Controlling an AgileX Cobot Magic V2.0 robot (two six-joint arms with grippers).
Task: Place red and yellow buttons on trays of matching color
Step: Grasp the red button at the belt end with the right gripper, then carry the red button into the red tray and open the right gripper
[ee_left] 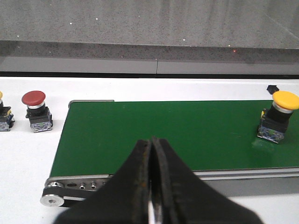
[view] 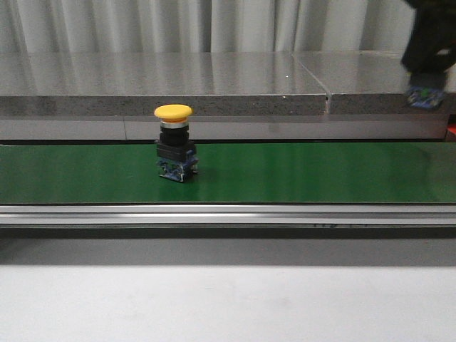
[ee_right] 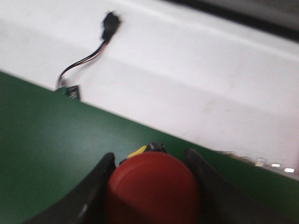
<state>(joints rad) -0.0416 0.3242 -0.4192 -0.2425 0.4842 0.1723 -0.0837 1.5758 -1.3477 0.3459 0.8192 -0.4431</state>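
The right wrist view is blurred throughout. The red button point(ee_right: 153, 186) held in the right gripper point(ee_right: 149, 186) runs off the frame's edge, so its base is hidden. In the front view that gripper point(view: 427, 92) is dark and cut off at the corner. In the left wrist view another button point(ee_left: 3, 116) is cropped at the edge; its colour is hard to tell.

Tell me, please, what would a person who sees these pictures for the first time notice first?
First, the yellow mushroom-head push button standing upright, alone on the green conveyor belt. Next, the red mushroom-head push button held between the right gripper fingers above the belt. The left gripper is shut and empty.
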